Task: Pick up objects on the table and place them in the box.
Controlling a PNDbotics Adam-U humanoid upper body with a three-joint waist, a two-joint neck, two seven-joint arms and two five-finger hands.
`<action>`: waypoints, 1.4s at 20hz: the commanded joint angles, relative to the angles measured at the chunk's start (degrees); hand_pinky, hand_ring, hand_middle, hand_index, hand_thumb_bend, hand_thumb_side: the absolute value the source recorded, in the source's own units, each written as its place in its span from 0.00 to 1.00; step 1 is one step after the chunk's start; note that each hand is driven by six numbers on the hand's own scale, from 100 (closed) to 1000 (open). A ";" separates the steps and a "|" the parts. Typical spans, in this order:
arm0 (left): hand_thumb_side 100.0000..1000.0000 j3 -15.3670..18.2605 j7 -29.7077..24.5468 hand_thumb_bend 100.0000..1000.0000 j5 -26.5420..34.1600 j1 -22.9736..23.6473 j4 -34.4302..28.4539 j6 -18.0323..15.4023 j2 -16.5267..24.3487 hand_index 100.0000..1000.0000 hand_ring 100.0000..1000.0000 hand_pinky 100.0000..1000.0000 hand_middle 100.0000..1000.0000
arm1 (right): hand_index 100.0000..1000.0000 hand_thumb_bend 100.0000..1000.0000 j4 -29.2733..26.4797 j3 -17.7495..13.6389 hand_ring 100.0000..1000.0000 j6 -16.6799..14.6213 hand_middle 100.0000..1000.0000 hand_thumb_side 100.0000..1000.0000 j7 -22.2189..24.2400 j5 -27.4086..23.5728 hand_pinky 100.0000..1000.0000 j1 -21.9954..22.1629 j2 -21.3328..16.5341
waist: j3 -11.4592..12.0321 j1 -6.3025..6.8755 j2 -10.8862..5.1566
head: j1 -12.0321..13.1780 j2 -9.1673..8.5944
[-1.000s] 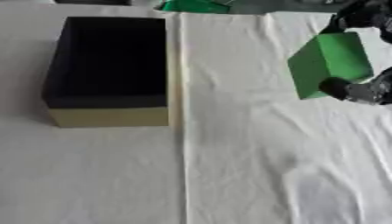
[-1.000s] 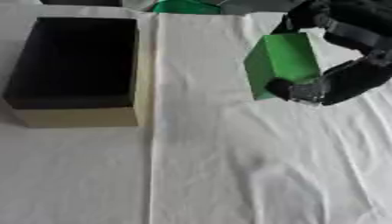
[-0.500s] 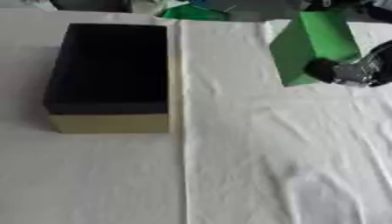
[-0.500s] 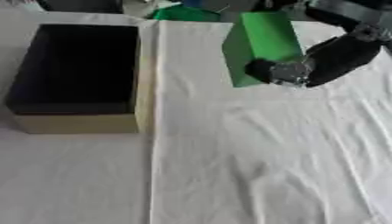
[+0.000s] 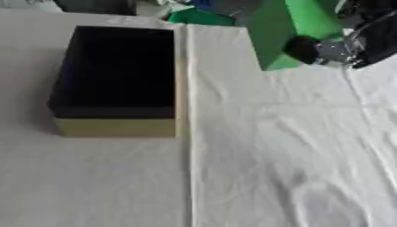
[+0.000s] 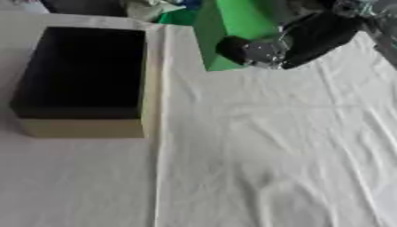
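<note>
Right hand (image 6: 310,37) comes in from the upper right and pinches a green carton (image 6: 232,31), with the thumb tip on the carton's near face and the other fingers hidden behind it. No left hand shows in either view.

Farthest left stands the open box (image 5: 116,128), dark inside with tan outer walls, resting on the counter (image 5: 232,177). Nothing can be made out within its dark interior. Its long side runs away from the camera, and its right wall lies just beside a straight fold in the white cloth (image 5: 279,146) that covers the counter.

Right of the fold, near the top edge, the green carton hangs above the cloth, tilted, its lower corner pointing down toward the counter. It is apart from the box, off to the right of the box's far right corner. One broad face looks darker green and the face beside it brighter. The black arm slants away from the hand toward the upper right corner.

Behind the carton, at the counter's far edge, lie more green pieces (image 5: 198,17) and a bit of blue, too unclear to name.

Below the hand the cloth spreads out in soft wrinkles.
</note>
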 commanded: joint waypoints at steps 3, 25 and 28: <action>0.99 -0.16 -0.41 0.38 0.40 -1.53 -0.83 -0.28 0.92 0.75 0.68 0.58 0.69 | 0.69 0.03 -0.39 0.10 0.53 1.71 0.42 0.62 -0.37 2.13 0.69 -2.99 0.53 | 1.37 -0.36 -0.41 | -1.44 -1.22; 0.99 -1.13 -1.17 0.39 0.20 -5.76 -0.83 -1.76 -1.10 0.75 0.68 0.59 0.69 | 0.68 0.01 6.89 4.24 0.51 9.33 0.41 0.60 -1.16 13.03 0.67 -13.24 8.43 | 9.17 -3.07 2.06 | -10.34 -3.34; 0.99 -1.33 -1.46 0.39 0.38 -6.37 -0.83 -2.30 -1.39 0.75 0.68 0.59 0.69 | 0.68 0.02 9.21 5.26 0.52 8.66 0.41 0.59 -1.96 15.33 0.68 -14.31 9.42 | 10.39 -3.35 2.27 | -11.48 -3.52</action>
